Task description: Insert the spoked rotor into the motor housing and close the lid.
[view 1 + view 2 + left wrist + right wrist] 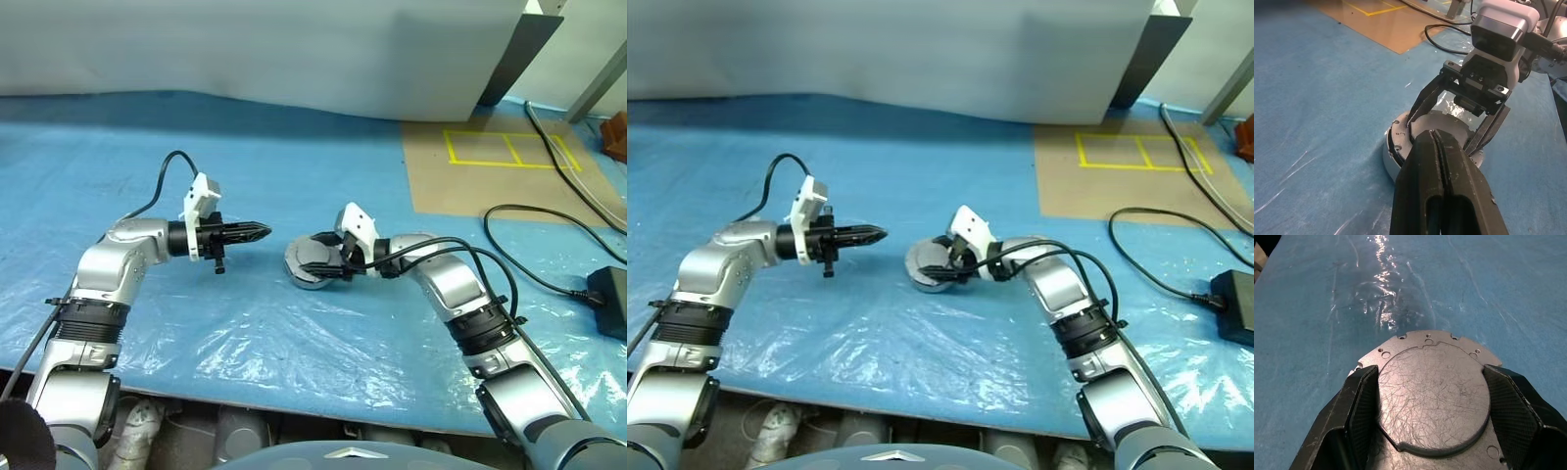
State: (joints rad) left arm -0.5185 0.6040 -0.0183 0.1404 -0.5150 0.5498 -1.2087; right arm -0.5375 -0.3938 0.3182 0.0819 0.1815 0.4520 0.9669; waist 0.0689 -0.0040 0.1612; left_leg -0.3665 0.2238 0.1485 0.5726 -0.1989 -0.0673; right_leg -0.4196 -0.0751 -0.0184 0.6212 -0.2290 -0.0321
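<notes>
Lid (pixel 1432 396) down on motor housing (pixel 1396 156), straddled by spread right gripper (pixel 1432 421); left gripper (pixel 257 233) pressed together. Closing step; next, release.

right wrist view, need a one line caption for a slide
Right hand straddling the closed lid of the motor housing, one black finger on each side, on the blue sheet.

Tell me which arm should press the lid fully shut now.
Right. Its end effector already straddles the lid on the motor housing, fingers on both sides. The left end effector is shut and hangs apart.
</notes>
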